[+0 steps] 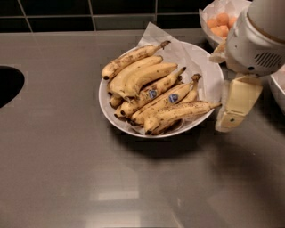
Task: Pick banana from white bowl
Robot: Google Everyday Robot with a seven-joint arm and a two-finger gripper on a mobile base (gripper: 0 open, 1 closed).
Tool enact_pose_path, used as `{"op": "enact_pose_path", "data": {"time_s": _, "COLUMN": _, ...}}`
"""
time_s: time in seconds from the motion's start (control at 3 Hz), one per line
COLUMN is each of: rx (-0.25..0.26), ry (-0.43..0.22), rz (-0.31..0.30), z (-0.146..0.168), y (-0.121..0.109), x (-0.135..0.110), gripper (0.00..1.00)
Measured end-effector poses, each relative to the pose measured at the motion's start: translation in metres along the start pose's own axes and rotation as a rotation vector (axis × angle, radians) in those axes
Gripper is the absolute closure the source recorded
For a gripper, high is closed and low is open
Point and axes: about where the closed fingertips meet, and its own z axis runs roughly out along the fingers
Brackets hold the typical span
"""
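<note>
The long brown-speckled yellow banana [182,112] lies at the front of the wide white paper-lined bowl [101,100], its stem toward the cream gripper [234,111] beside the rim; it is open. Coming in low, it could push the bowl

Steel counter [67,169], sink cutout at L [6,84], black tile wall [53,9], bowl w/ orange fruit top R [206,21]

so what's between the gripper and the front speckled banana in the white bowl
Only the white bowl's rim, in the camera view: the banana's stem pokes over it toward the gripper, which hangs just outside the bowl.
</note>
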Motion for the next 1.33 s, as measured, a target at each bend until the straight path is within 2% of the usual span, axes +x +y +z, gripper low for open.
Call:
{"op": "enact_pose_path", "data": {"time_s": 0.33, "rx": -0.028, "ry": -0.013, "rz": -0.057, "z": 0.006, "y": 0.007, "x": -0.026, "gripper": 0.11}}
{"op": "enact_pose_path", "data": {"time_s": 0.67, "rx": -0.036, "ry": -0.013, "rz": -0.087, "z": 0.015, "y": 0.007, "x": -0.039, "gripper": 0.13}}
{"op": "enact_pose_path", "data": {"time_s": 1.0, "rx": -0.023, "ry": 0.003, "rz": -0.088, "z": 0.023, "y": 0.005, "x": -0.041, "gripper": 0.3}}
{"op": "enact_pose_path", "data": {"time_s": 1.33, "rx": -0.002, "ry": 0.014, "rz": -0.078, "z": 0.03, "y": 0.006, "x": -0.039, "gripper": 0.38}}
